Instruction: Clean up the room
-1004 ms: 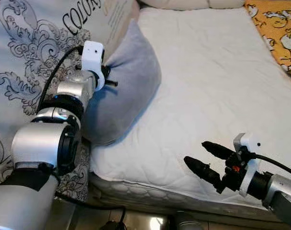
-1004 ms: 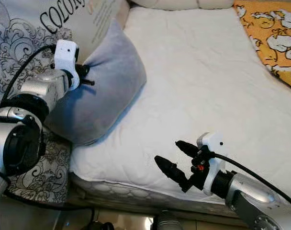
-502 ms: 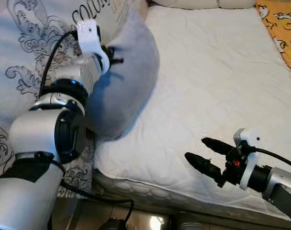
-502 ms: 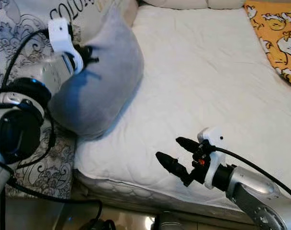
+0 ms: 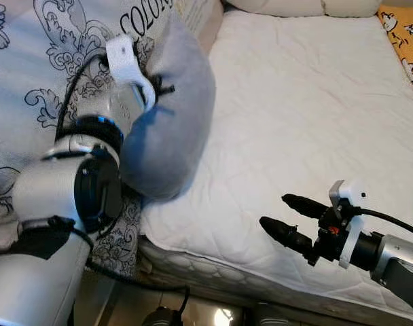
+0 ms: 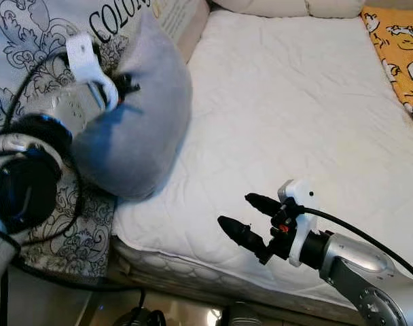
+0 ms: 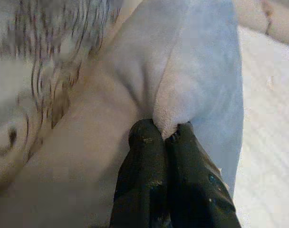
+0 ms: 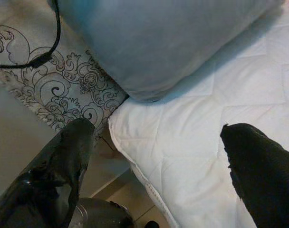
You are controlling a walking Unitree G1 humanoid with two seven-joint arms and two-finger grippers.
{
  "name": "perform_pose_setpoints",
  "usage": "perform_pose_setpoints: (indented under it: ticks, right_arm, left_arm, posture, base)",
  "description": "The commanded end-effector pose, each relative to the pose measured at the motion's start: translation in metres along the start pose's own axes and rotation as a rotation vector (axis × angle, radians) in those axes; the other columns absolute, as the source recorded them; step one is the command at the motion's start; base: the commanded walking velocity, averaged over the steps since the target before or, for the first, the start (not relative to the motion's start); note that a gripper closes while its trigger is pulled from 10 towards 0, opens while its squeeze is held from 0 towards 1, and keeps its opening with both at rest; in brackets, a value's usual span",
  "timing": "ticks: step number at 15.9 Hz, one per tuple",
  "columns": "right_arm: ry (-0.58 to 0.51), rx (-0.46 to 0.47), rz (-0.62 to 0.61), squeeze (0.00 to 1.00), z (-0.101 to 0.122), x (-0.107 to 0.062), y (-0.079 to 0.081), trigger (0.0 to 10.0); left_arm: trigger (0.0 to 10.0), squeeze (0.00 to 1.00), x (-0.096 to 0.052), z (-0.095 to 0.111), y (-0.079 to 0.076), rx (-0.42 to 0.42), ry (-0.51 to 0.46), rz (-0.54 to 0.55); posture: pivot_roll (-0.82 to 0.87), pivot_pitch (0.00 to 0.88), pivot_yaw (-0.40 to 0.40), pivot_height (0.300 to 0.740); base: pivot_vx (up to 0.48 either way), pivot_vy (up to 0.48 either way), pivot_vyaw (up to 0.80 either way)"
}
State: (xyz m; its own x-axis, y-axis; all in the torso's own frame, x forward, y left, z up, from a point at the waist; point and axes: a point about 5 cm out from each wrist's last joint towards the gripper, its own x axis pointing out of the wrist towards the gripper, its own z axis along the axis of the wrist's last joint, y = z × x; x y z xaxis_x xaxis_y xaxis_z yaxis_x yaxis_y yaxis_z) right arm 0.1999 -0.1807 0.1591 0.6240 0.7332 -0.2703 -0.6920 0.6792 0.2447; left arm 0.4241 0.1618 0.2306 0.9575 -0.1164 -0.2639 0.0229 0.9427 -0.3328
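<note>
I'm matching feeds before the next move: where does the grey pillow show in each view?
Left eye: grey pillow upper left, beside the mattress.
Right eye: upper left.
Left wrist: a fold pinched in the left tool.
Right wrist: across the top.
Shared landmark: the patterned cover.

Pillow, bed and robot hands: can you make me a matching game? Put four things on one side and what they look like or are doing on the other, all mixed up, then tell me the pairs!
Things:
1. grey pillow
2. mattress
3. left gripper
4. right gripper

Descriptions:
A. white and quilted
B. fingers open, hovering over the bed's near edge
C. soft, pinched at one edge
D. fingers shut on fabric

Pairs: 1-C, 2-A, 3-D, 4-B
</note>
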Motion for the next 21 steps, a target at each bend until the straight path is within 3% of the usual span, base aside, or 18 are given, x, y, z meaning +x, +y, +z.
perform_pose_setpoints:
  ticks: [1, 2, 3, 4, 8, 9, 11, 13, 15, 17, 21]
  right_arm:
    - [0.011, -0.006, 0.007, 1.00, 0.000, -0.001, 0.001, 10.0]
    - [0.013, -0.007, 0.008, 1.00, -0.001, -0.001, 0.001, 10.0]
    - [0.014, -0.006, 0.011, 1.00, -0.001, -0.001, 0.001, 10.0]
    - [0.015, -0.005, 0.012, 1.00, -0.002, -0.001, 0.002, 10.0]
    - [0.011, -0.009, 0.000, 1.00, -0.002, 0.000, 0.001, 10.0]
    - [0.007, -0.007, -0.007, 1.00, -0.001, 0.000, 0.000, 10.0]
    - [-0.093, 0.006, -0.085, 1.00, 0.006, 0.003, -0.011, 10.0]
    - [-0.158, 0.013, -0.148, 1.00, 0.008, 0.004, -0.015, 10.0]
    - [-0.220, 0.043, -0.219, 1.00, 0.005, 0.011, -0.016, 10.0]
    - [-0.260, 0.061, -0.271, 1.00, 0.003, 0.018, -0.016, 10.0]
    - [-0.284, 0.061, -0.345, 1.00, -0.001, 0.034, -0.010, 10.0]
  left_arm:
    - [10.0, 0.00, 0.000, -0.002, 0.004, 0.030, 0.007, 0.019]
    - [10.0, 0.84, 0.000, -0.007, 0.007, 0.061, 0.017, 0.024]
    - [10.0, 1.00, 0.000, -0.011, 0.011, 0.100, 0.028, 0.026]
    - [10.0, 1.00, -0.001, -0.016, 0.018, 0.198, 0.035, 0.038]
    - [10.0, 1.00, -0.002, -0.002, 0.017, 0.381, -0.035, 0.027]
    - [10.0, 1.00, -0.002, 0.002, 0.014, 0.405, -0.044, 0.007]
    - [10.0, 1.00, -0.003, 0.020, -0.011, 0.518, -0.138, -0.140]
    - [10.0, 1.00, -0.004, 0.023, -0.037, 0.487, -0.201, -0.301]
    - [10.0, 1.00, -0.007, 0.009, -0.059, 0.517, -0.249, -0.465]
    - [10.0, 1.00, -0.009, -0.004, -0.060, 0.493, -0.249, -0.491]
    - [10.0, 1.00, -0.046, -0.042, -0.057, 0.556, -0.342, -0.494]
  posture:
    - [-0.29, 0.112, 0.069, 0.740]
    - [-0.29, 0.113, 0.069, 0.740]
    - [-0.30, 0.113, 0.070, 0.740]
    - [-0.30, 0.110, 0.072, 0.740]
    - [-0.30, 0.101, 0.074, 0.740]
    - [-0.29, 0.098, 0.077, 0.740]
    - [-0.28, 0.080, 0.080, 0.740]
    - [-0.25, 0.043, 0.072, 0.740]
    - [-0.22, 0.005, 0.066, 0.740]
    - [-0.20, 0.000, 0.068, 0.740]
    - [-0.17, 0.000, 0.057, 0.740]
  base:
    - [0.000, 0.000, 0.00]
    - [0.000, 0.000, 0.00]
    - [0.000, 0.000, 0.00]
    - [0.000, 0.000, 0.00]
    - [0.000, 0.000, 0.00]
    - [0.000, 0.000, 0.00]
    - [0.000, 0.000, 0.00]
    - [0.000, 0.000, 0.00]
    - [0.000, 0.000, 0.00]
    - [0.000, 0.000, 0.00]
    - [0.000, 0.000, 0.00]
